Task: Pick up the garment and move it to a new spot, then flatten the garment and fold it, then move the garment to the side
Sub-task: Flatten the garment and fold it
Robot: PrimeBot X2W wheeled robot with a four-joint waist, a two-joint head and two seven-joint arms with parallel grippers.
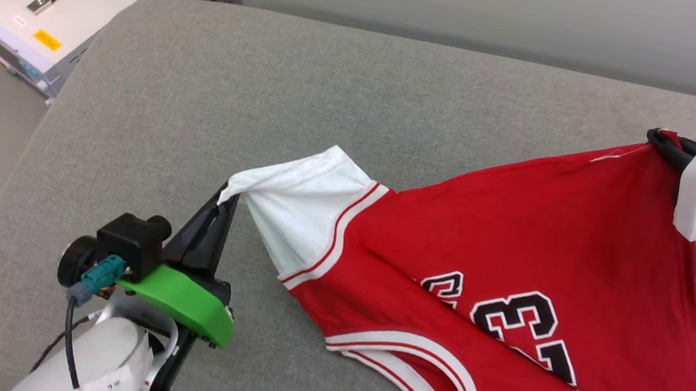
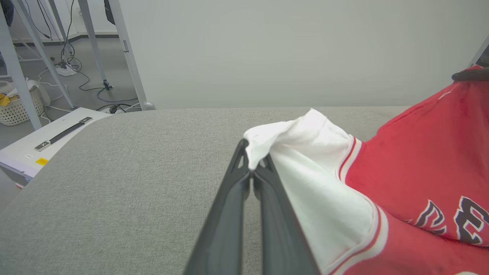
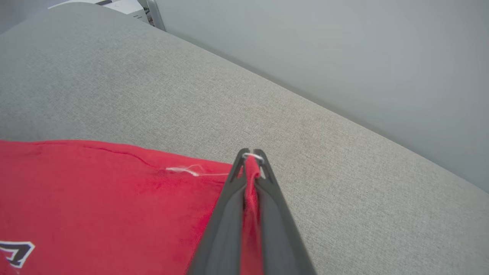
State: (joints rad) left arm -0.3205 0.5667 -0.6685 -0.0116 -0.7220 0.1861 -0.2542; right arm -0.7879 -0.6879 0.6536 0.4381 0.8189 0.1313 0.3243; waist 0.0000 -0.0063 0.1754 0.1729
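The garment [image 1: 507, 247], a red jersey with white sleeves and black numbers, hangs stretched between my two grippers over the grey cushioned surface [image 1: 267, 106]. My left gripper [image 1: 226, 197] is shut on the tip of a white sleeve [image 2: 301, 152], seen close up in the left wrist view with the gripper [image 2: 252, 168] pinching the fabric. At the far right my right gripper [image 1: 664, 142] is shut on a red hem corner. The right wrist view has that gripper [image 3: 250, 162] clamped on red cloth [image 3: 114, 206]. The jersey's lower part runs out of the head view.
A white equipment box [image 1: 68, 7] with a black handle stands off the surface's far left corner. A grey wall [image 1: 496, 13] runs behind the surface. The left wrist view takes in metal stand legs [image 2: 126, 53], floor cables and a white basket [image 2: 19, 109].
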